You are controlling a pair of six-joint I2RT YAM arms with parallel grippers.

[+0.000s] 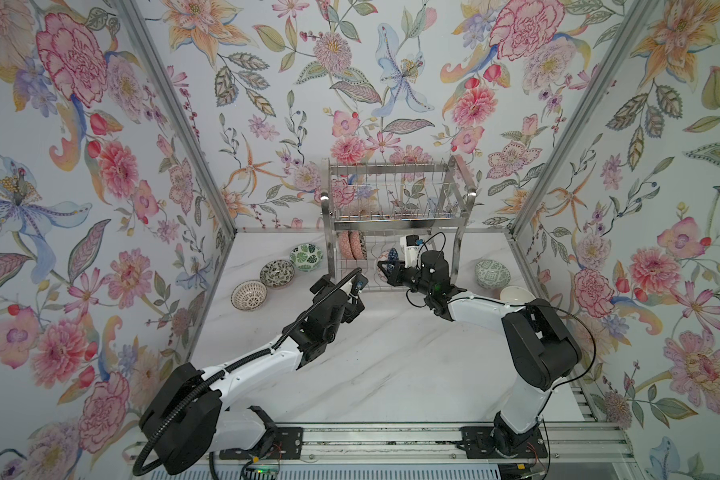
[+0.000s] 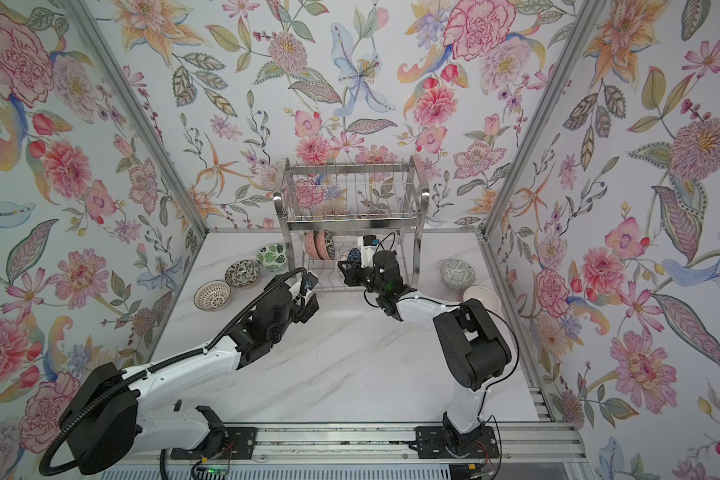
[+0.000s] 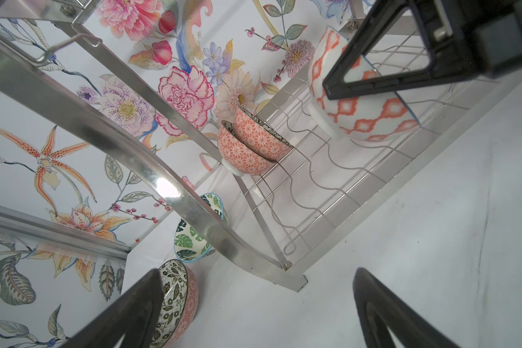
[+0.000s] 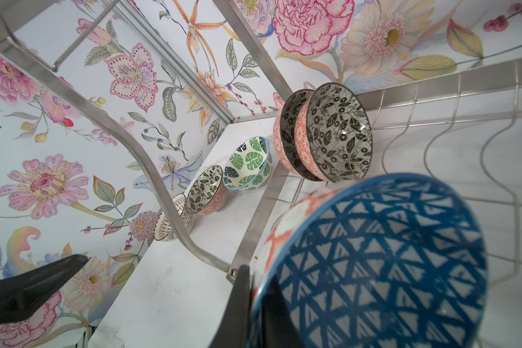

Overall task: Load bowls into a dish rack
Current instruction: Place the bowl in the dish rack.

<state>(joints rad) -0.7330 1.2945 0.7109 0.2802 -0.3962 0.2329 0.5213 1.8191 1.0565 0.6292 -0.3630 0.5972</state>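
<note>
held bowl: the blue-triangle bowl is being pinched at its rim by the right hand, which is clenched tight on it. It's being carried on edge inside the lower tier of the dish rack.
key relation: the wavy wires are lying right below the bowl, pretty close. Whether contact is being made can't be told, so probably only a short drop is being called for.
axis: the opening is being turned toward 3 o'clock and the foot toward 9, same as the parked pair.
neighbours: that pair is standing at 9 o'clock of the held bowl, well apart, with empty waves being left between.
room: lift is being capped by the upper tier overhead, so a pull-out toward 6 o'clock looks like the clean exit tbh.
left hand: the left hand is being held wide open and empty, around 7 o'clock of the right hand, near the rack's front-left leg.
nearer arm: the leaf bowl, floral bowl and striped bowl are sitting on the tabletop at its 9–10 o'clock, so they're likely being left for it.
</note>
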